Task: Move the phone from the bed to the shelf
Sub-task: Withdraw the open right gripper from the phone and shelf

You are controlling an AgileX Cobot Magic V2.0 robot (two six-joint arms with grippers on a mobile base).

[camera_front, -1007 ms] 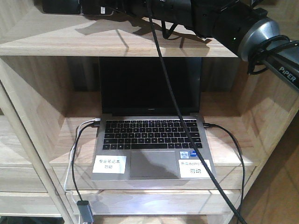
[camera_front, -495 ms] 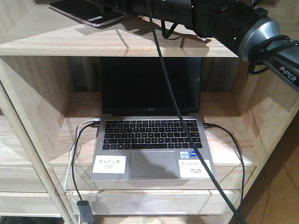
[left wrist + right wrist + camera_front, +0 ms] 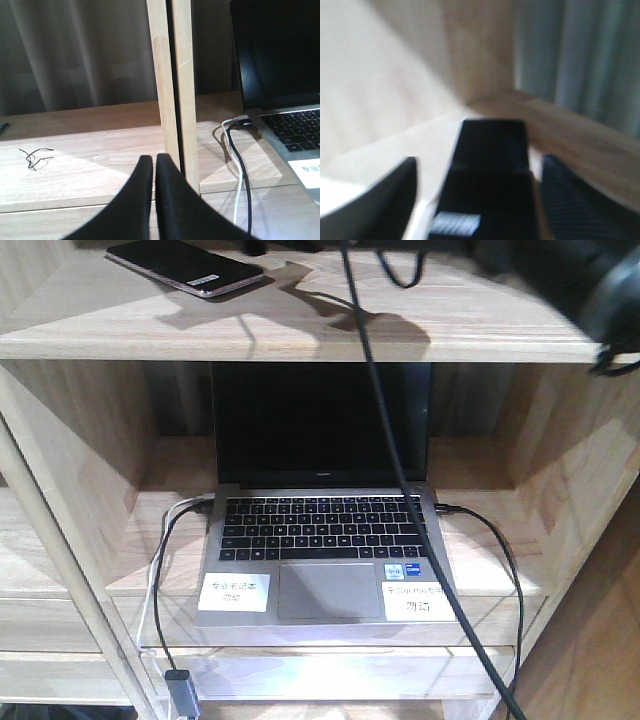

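Phone (image 3: 185,267) lies flat on the shelf (image 3: 420,330), far left on the top board, above a grey laptop (image 3: 325,540). Right gripper (image 3: 475,195) has its fingers spread wide, the phone between them untouched. Left gripper (image 3: 154,167) is pressed closed on nothing, low beside the shelf upright. Likely light, stiff, glossy and slippery; best pinched across its long thin edges.

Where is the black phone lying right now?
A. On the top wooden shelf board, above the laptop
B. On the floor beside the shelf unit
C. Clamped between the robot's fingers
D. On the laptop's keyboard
A: the phone lies flat on the shelf above the laptop, and the right gripper stands open with its fingers either side of it.
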